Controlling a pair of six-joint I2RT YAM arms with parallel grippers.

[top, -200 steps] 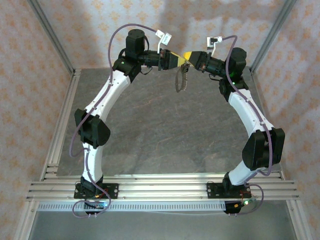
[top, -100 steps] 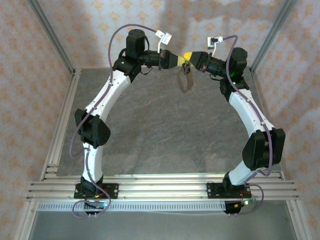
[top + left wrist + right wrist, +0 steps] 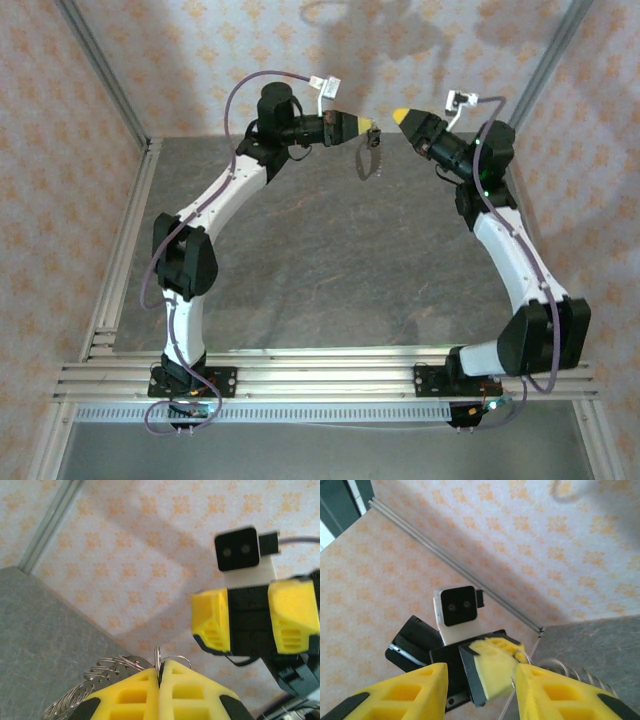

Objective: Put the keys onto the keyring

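My left gripper (image 3: 367,124) is raised at the back of the table and shut on the keyring (image 3: 368,156), which hangs below its yellow tips with its chain trailing down. In the left wrist view the thin silvery ring (image 3: 158,659) stands pinched in the left gripper (image 3: 160,672), and coiled metal loops (image 3: 95,680) trail off to the left. My right gripper (image 3: 401,116) faces it a short gap away, open and holding nothing. From the right wrist, the right gripper (image 3: 481,680) is spread around the left fingers (image 3: 495,667) without touching. I cannot make out the keys.
The grey table (image 3: 330,260) lies below both arms. Patterned walls (image 3: 170,60) and metal corner posts (image 3: 100,70) close in the back and sides. An aluminium rail (image 3: 320,375) runs along the near edge by the arm bases.
The right gripper opened, let go and drew back to the right. The left gripper closed on the keyring, which now hangs from it alone.
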